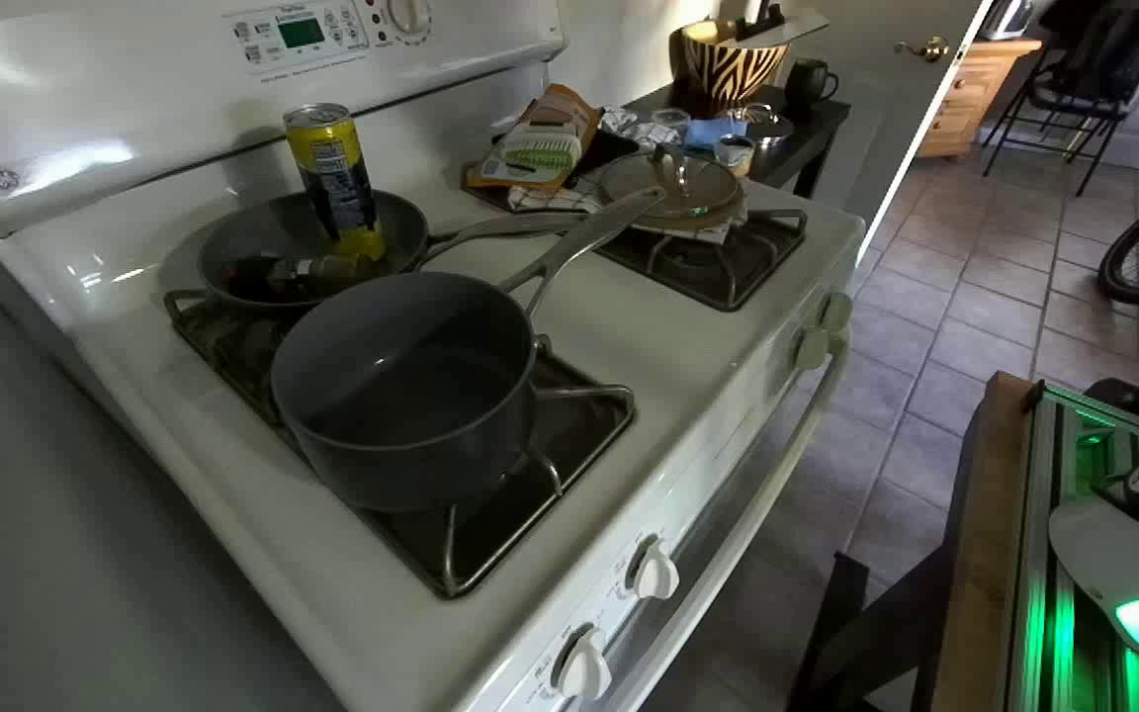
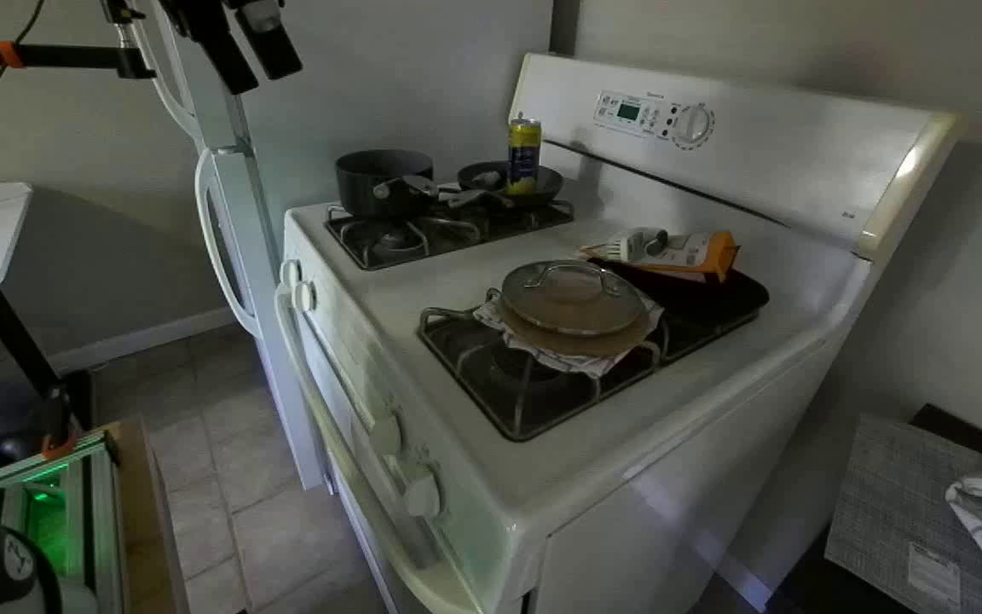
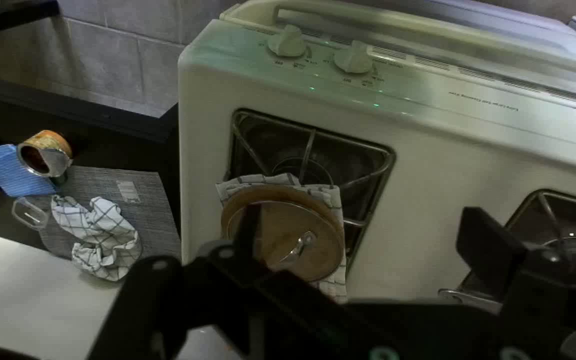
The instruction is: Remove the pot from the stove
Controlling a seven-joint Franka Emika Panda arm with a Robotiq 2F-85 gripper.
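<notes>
The pot (image 1: 401, 465), a deep dark grey saucepan, stands upright on a front burner of the white stove (image 1: 678, 341). Its long metal handle (image 1: 579, 242) points across the stovetop. The pot (image 2: 361, 189) and the stove (image 2: 410, 294) also show in an exterior view. My gripper (image 2: 263, 78) is at the top left there, above and apart from the pot. In the wrist view my gripper (image 3: 365, 220) is open and empty over the stove (image 3: 428, 185). A silver handle end (image 3: 473, 300) shows beside the right finger; I cannot tell whose it is. The pot's body is hidden there.
A frying pan (image 1: 268, 222) holding a yellow can (image 1: 332, 178) stands behind the pot, its handle near the pot's handle. A glass lid (image 2: 572, 298) lies on a checked cloth over another burner. An orange packet (image 2: 717, 256) lies at the back. A fridge (image 2: 227, 205) borders the stove.
</notes>
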